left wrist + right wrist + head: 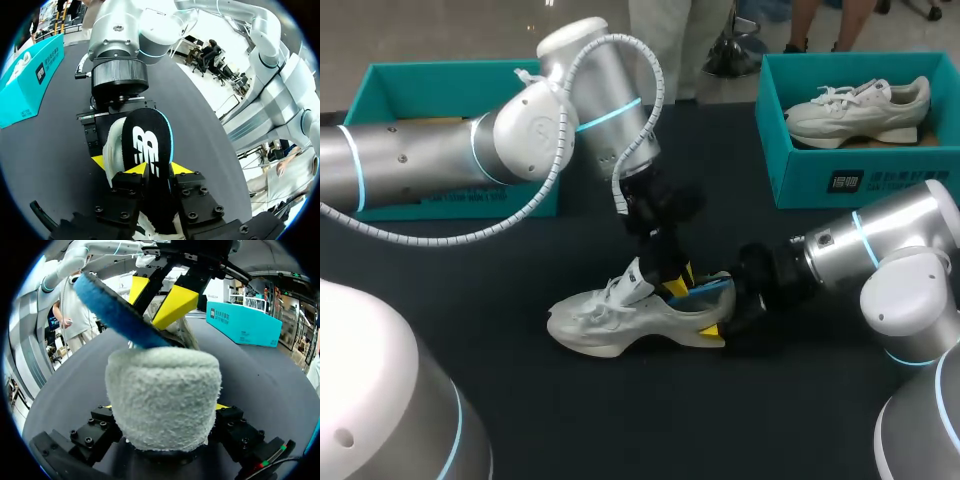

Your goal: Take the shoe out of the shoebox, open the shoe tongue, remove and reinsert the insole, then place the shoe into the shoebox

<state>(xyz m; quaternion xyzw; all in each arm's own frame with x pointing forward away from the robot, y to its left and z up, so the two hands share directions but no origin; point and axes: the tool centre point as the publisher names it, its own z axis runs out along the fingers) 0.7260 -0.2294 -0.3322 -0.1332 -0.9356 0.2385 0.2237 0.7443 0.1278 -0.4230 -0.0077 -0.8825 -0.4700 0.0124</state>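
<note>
Left gripper (678, 280) pinched tight on blue insole (705, 291) at white shoe's (610, 325) 12 o'clock, right gripper (725, 315) clamped round heel at 3 o'clock

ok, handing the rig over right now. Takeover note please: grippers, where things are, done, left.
Left gripper: shut on the insole, which sticks up tilted out of the shoe's heel opening.
Right gripper: shut on the heel of the shoe, which stands on the table.
Shoebox on the left arm's side; the other box holds a second shoe.
Done: shoe out of the box.
Cannot tell whether the insole is coming out or going back.
Left: seat the insole, box the shoe.
</note>
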